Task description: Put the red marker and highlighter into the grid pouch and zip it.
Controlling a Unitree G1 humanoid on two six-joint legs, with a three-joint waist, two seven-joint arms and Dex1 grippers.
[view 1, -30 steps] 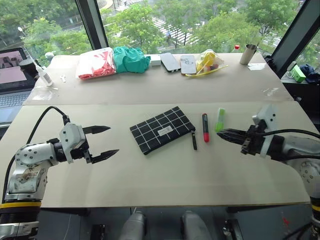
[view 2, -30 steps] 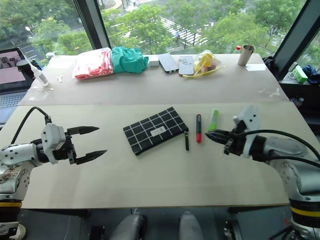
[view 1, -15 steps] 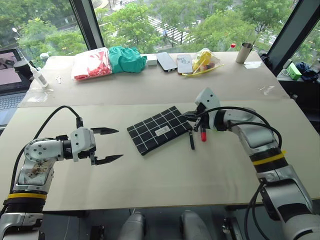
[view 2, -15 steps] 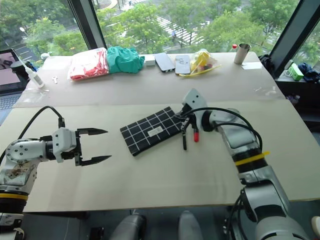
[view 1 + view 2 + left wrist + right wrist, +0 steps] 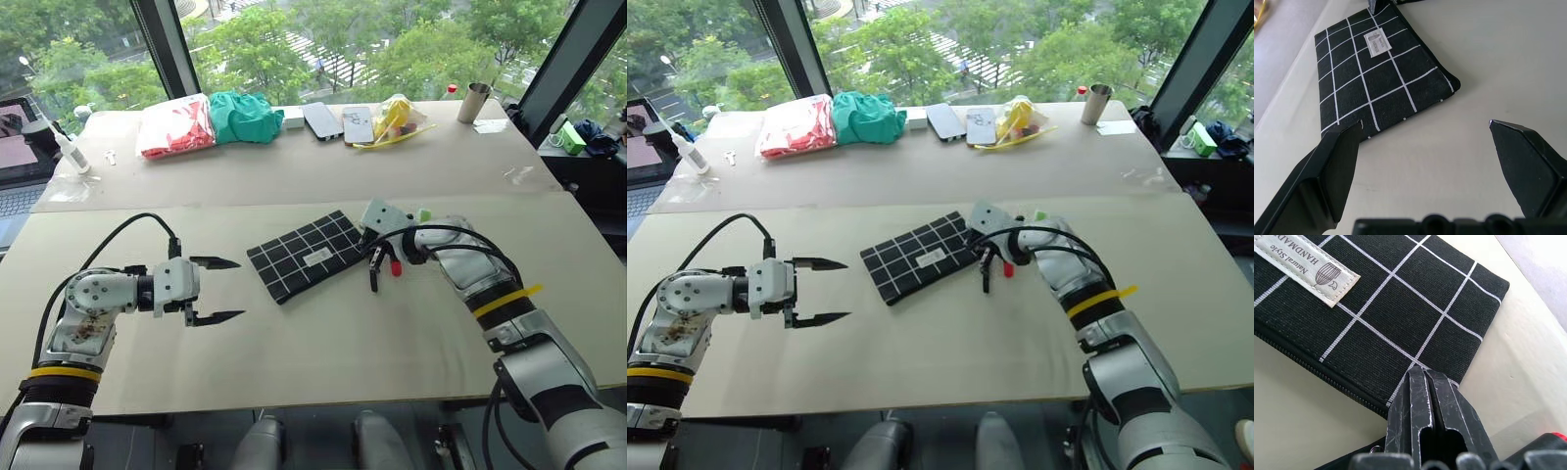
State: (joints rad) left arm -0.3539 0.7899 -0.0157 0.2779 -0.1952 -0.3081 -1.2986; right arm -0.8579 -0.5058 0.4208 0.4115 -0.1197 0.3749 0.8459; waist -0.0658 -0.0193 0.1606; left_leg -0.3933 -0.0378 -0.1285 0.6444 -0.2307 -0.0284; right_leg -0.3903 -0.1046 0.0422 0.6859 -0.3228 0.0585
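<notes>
The pouch (image 5: 312,256) is a flat black fabric rectangle crossed by thin white grid lines, with a small pale label (image 5: 1307,270) sewn on its face and a zipper running along one long edge. It lies on the near table (image 5: 323,352), turned at a slant, roughly midway between the two arms.

The right gripper (image 5: 1430,382) has its two black fingers pressed together, holding nothing, and its tip sits at the pouch's right-hand corner, over the zipper end; whether it touches the fabric cannot be told. The black zipper pull (image 5: 374,277) trails off that corner onto the table, just beside the gripper.

The red marker (image 5: 395,265) lies just right of the pouch, mostly covered by the right wrist, so only its red end shows. The highlighter (image 5: 423,214) is a bit of bright green peeking out behind the same arm, further from the pouch than the marker.

The left gripper (image 5: 224,290) stands with its fingers spread wide and empty, well apart from the pouch on its left side, pointing toward it above the table.
</notes>
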